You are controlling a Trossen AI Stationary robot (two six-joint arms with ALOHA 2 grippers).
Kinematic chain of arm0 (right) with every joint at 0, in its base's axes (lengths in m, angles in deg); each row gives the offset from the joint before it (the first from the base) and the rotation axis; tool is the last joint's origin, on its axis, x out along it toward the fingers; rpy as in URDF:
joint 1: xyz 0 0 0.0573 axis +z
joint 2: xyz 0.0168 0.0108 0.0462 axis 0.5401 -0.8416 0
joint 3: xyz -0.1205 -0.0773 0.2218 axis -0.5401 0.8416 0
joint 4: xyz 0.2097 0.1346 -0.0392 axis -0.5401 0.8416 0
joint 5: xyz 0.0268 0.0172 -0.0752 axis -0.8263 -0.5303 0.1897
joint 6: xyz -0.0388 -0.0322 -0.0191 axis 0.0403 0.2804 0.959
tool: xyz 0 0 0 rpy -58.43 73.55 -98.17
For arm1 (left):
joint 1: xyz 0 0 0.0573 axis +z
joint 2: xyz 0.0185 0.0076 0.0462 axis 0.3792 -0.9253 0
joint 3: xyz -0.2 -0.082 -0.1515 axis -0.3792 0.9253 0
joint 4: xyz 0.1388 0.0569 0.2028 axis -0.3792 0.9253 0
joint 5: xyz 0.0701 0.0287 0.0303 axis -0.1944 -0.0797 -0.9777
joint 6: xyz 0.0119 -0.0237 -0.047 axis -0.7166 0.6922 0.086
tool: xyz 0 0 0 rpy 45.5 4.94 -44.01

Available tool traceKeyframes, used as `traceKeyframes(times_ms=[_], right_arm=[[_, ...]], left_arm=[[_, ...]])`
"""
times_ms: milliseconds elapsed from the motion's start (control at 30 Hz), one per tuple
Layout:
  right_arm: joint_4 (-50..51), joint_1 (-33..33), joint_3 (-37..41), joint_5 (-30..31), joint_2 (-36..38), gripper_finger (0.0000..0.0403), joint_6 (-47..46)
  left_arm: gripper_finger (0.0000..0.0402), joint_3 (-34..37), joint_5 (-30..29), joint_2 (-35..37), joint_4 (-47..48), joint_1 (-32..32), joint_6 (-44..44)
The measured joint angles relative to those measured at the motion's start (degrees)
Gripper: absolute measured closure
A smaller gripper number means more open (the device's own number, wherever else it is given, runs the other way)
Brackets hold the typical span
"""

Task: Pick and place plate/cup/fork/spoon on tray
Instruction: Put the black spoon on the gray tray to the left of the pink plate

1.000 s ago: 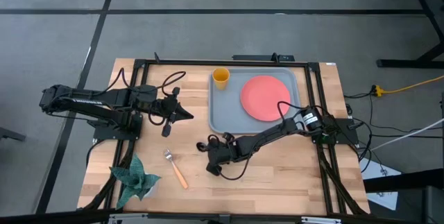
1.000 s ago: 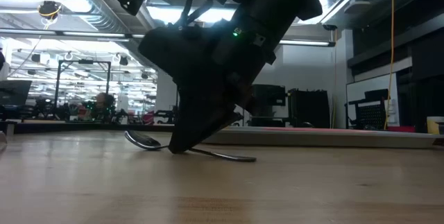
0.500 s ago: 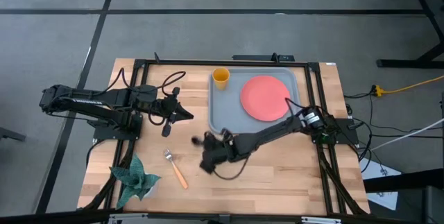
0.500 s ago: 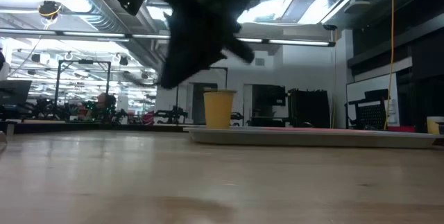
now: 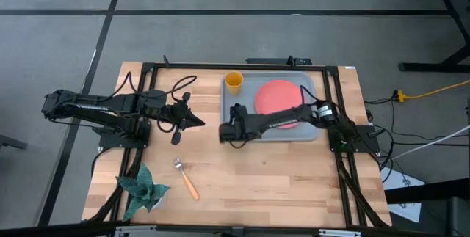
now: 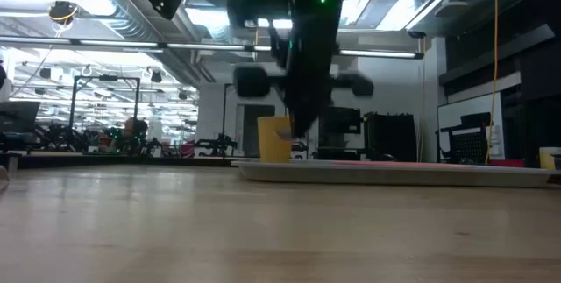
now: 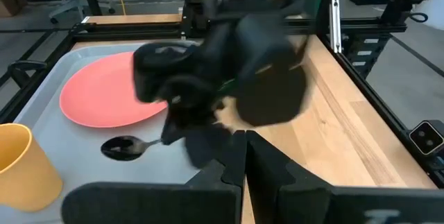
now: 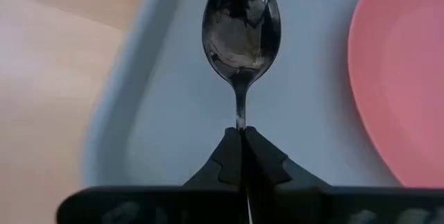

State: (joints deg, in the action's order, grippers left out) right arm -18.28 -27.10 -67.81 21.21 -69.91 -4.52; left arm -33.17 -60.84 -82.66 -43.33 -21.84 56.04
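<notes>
right gripper [image 8: 243,135]: pinching spoon [image 8: 241,26] handle, hanging over tray [image 5: 233,122] left edge
plate [image 5: 277,95], cup [image 5: 233,82]: sitting on tray
fork [image 5: 186,179]: lying on table near plant [image 5: 141,191]
left gripper [image 5: 197,122]: fingers together, waiting left

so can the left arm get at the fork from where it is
Probably yes. The fork lies alone on bare wood on the left arm's side, not far from the left gripper, with only a green plant beside it. The right gripper is busy holding the spoon over the tray.
</notes>
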Motion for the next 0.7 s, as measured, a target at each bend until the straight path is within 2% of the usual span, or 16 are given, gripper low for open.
traceKeyframes(times_ms=[133,267,700], right_arm=[[-6.9,-3.4,5.9,-1.1,0.0,0.0398,-1.8],[-8.8,-4.9,9.1,-1.4,0.0,0.0394,-2.7],[-8.8,-5.7,10.0,0.8,0.0,0.0357,-2.4]], left_arm=[[0.039,0.0,0.0,0.0,0.0,0.0,0.1],[0.0383,0.0,0.0,0.0,0.0,0.0,0.1],[0.0395,0.0,0.0,0.0,0.0,0.0,0.0]])
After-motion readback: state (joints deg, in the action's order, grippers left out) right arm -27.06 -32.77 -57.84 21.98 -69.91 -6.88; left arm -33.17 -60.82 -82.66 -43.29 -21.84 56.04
